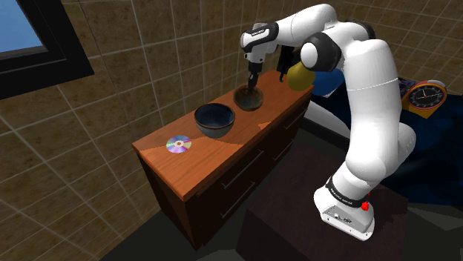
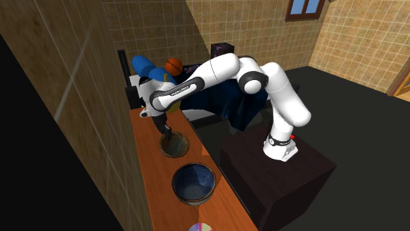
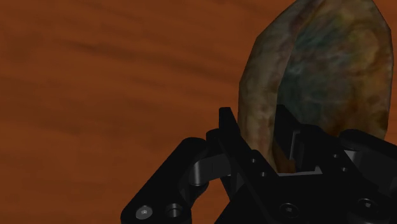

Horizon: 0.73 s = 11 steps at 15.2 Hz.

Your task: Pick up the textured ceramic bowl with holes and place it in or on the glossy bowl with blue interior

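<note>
Arm [image 1: 363, 89] stretched over cabinet [image 1: 222, 152], end effector [image 1: 251, 83] vertical, clasping mottled bowl [image 1: 248, 101]

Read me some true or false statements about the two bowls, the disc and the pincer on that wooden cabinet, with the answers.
1. The shiny disc lies on the cabinet top. True.
2. The blue bowl stands between the disc and the brown textured bowl. True.
3. The brown textured bowl sits inside the blue bowl. False: it stands beside it on the cabinet top.
4. The pincer hovers over the disc. False: it reaches into the brown textured bowl and clasps its wall.
</note>
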Available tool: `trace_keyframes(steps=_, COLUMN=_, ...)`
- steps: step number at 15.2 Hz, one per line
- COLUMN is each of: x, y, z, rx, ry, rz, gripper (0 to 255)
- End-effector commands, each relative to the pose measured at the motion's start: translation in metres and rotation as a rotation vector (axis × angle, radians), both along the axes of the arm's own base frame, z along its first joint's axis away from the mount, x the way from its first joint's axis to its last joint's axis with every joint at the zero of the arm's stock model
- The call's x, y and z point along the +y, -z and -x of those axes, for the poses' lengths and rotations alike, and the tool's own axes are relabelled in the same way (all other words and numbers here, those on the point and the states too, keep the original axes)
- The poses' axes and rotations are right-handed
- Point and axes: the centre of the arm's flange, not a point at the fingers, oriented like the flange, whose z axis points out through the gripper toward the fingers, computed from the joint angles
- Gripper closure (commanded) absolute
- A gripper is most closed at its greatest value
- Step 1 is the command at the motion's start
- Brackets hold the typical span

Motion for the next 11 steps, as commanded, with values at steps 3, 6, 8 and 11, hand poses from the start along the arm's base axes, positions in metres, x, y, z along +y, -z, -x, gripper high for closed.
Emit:
trace_keyframes(steps=3, x=0.001, y=-0.022, z=0.0, rx=-0.001, ry=0.0, rz=0.0, gripper=255)
trace_keyframes(steps=6, x=0.001, y=-0.037, z=0.0, rx=-0.001, ry=0.0, rz=0.0, gripper=255)
trace_keyframes(steps=8, x=0.001, y=-0.048, z=0.0, rx=-0.001, ry=0.0, rz=0.0, gripper=255)
trace_keyframes(steps=11, x=0.001, y=-0.064, z=0.0, rx=-0.001, ry=0.0, rz=0.0, gripper=255)
